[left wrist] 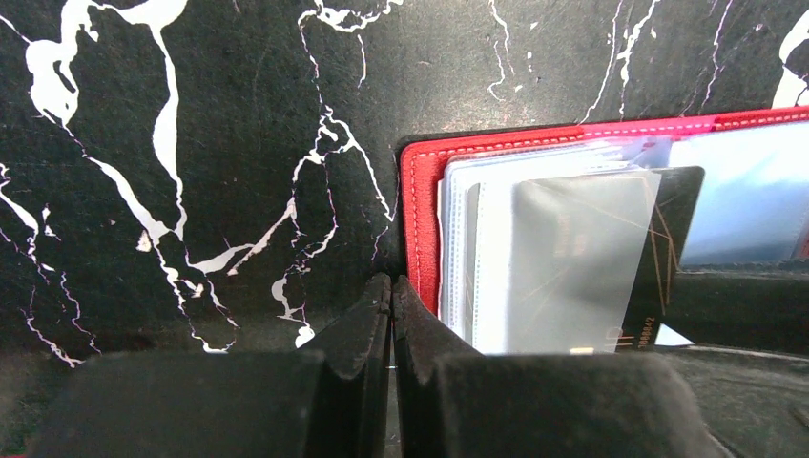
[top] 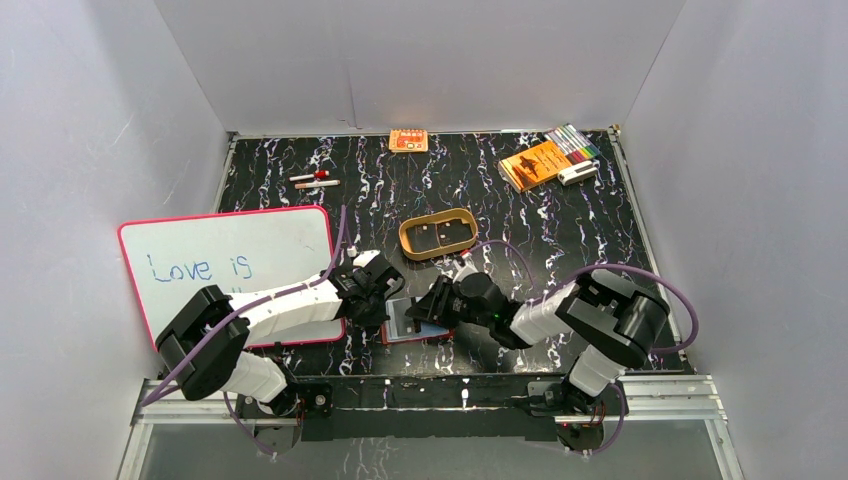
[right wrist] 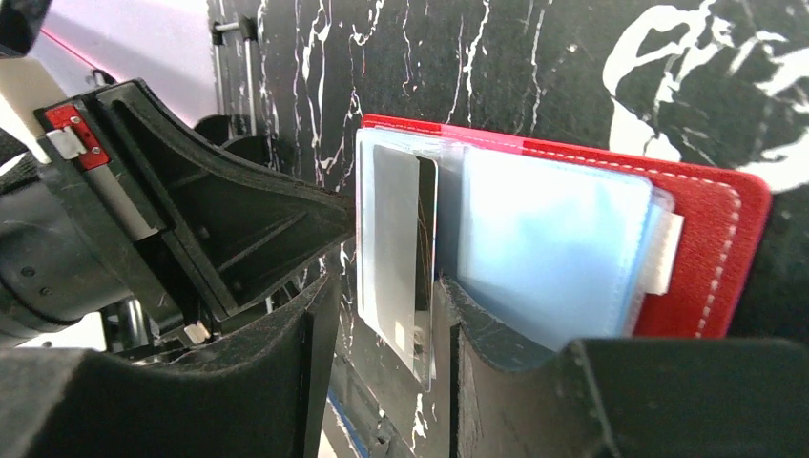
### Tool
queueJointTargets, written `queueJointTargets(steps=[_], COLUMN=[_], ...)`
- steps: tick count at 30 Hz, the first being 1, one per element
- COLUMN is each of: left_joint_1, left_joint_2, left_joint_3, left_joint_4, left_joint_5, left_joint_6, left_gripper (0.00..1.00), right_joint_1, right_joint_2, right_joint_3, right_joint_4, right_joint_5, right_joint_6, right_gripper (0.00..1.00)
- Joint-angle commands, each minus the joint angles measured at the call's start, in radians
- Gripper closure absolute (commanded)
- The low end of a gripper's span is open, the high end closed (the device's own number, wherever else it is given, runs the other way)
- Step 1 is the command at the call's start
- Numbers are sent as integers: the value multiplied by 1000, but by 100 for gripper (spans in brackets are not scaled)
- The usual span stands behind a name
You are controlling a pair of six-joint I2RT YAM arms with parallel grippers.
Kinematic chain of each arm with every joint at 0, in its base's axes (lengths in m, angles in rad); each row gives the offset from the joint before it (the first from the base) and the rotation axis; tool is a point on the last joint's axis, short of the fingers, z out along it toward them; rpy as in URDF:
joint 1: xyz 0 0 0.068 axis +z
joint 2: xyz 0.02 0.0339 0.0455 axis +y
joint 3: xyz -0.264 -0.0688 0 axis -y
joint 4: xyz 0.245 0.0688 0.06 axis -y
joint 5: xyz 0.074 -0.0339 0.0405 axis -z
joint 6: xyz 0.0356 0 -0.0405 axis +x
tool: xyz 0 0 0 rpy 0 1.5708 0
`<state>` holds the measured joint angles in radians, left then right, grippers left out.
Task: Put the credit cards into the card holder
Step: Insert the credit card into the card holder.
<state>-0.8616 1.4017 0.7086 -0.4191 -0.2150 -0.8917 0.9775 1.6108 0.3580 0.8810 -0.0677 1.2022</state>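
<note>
Bright, even overhead light with soft shadows; wrist views crisp mid-frame, close-up black jaws soft and dark.

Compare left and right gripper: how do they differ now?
Left gripper is shut, nothing seen between its tips, beside the wallet's outer edge. Right gripper is open, jaws standing either side of a grey card in the wallet. Both are low at the open wallet.

Plain white walls on three sides, black white-veined tabletop, aluminium rail along near edge
</note>
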Motion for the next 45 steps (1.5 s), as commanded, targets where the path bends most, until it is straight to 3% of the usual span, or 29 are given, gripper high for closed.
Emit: queueJointTargets(steps=[1, 16, 24, 33, 37, 45], left_joint_1=[-4, -4, -4, -4, -4, -4], left_joint_2=[3, -9, -16, -15, -29, -63], left_joint_3=[-28, -23, -17, -12, -4, 17], left_joint_4=[-5, 23, 19, 63, 50, -1], left_joint_5=[20, 33, 20, 54, 34, -23], left_joint_6=[-12, 2, 5, 12, 17, 26], left_gripper=[100, 100, 100, 100, 100, 96], right_joint_1=[7, 19, 31, 67, 67, 66], right_joint_2=[-12, 52, 9, 6, -43, -186], right_joint_3=[102, 250, 312, 354, 361, 357], right_joint_4=[-180, -323, -470, -493, -581, -803], right_joint_5=[-41, -116, -69, -81, -24, 139], right_joint_6=[-95, -201, -282, -344, -364, -401], right_gripper=[52, 51, 51, 50, 50, 38])
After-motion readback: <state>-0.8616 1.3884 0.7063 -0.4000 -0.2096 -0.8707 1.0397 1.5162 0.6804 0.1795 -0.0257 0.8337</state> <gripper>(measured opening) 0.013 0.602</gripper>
